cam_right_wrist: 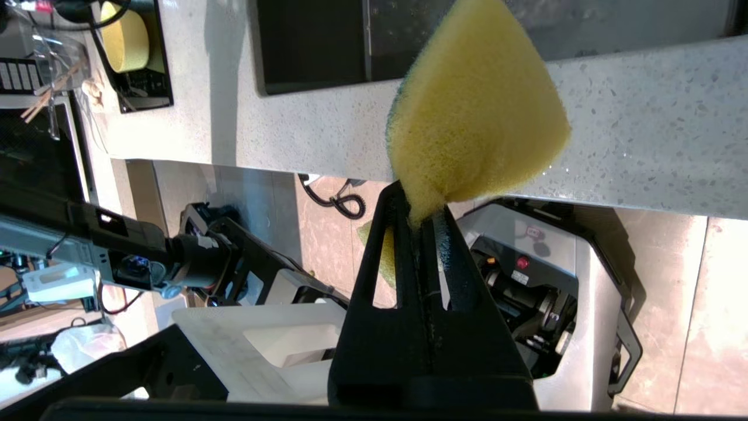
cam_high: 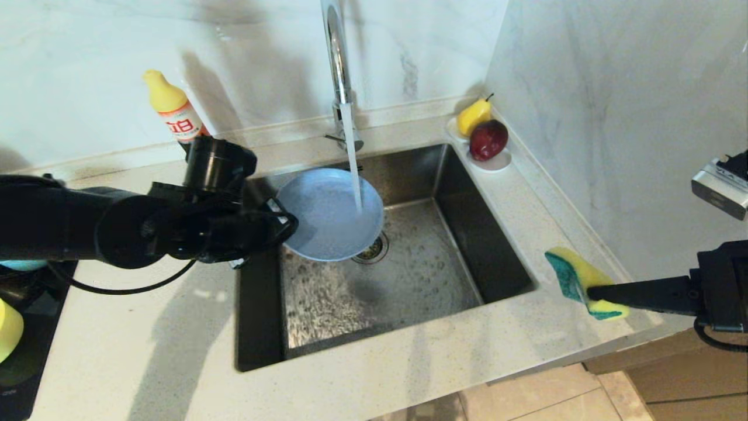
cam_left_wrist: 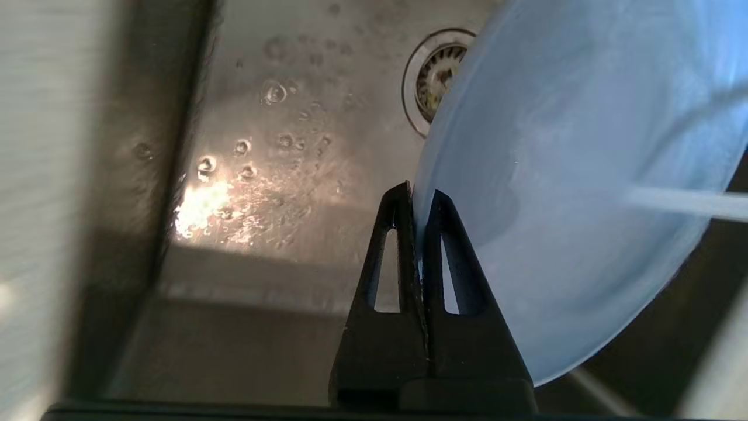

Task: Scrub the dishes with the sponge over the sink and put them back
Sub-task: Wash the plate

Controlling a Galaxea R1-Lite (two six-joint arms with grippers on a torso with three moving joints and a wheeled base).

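L gripper (cam_high: 286, 225) frame centre, clenched on plate (cam_high: 330, 213) rim under faucet (cam_high: 340, 70) stream over sink (cam_high: 409, 280). R gripper (cam_high: 590, 290) lower right, grasping sponge (cam_high: 575, 280).

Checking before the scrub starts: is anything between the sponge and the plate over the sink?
Nothing visible blocks it. The right end effector holds the sponge over the counter; only open sink separates it from the plate, held by the left end effector.

The yellow-capped bottle (cam_high: 174, 111) bears red, unreadable characters.
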